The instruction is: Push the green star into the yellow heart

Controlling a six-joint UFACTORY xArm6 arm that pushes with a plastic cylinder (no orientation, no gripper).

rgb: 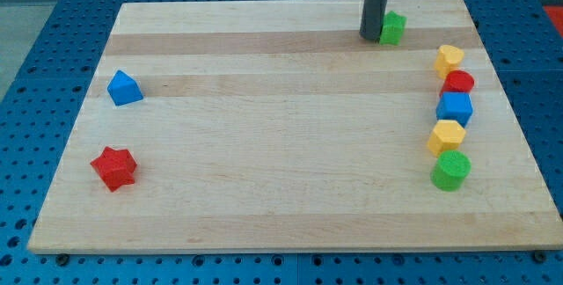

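The green star lies near the view's top edge of the wooden board, right of centre. My tip stands right against its left side, and the rod partly hides that side. The yellow heart lies to the right of and below the star, about a block's width away. It is the top block of a column along the board's right side.
Below the heart the column holds a red round block, a blue cube, a yellow hexagon and a green cylinder. A blue triangle and a red star lie at the left. The board's right edge is close.
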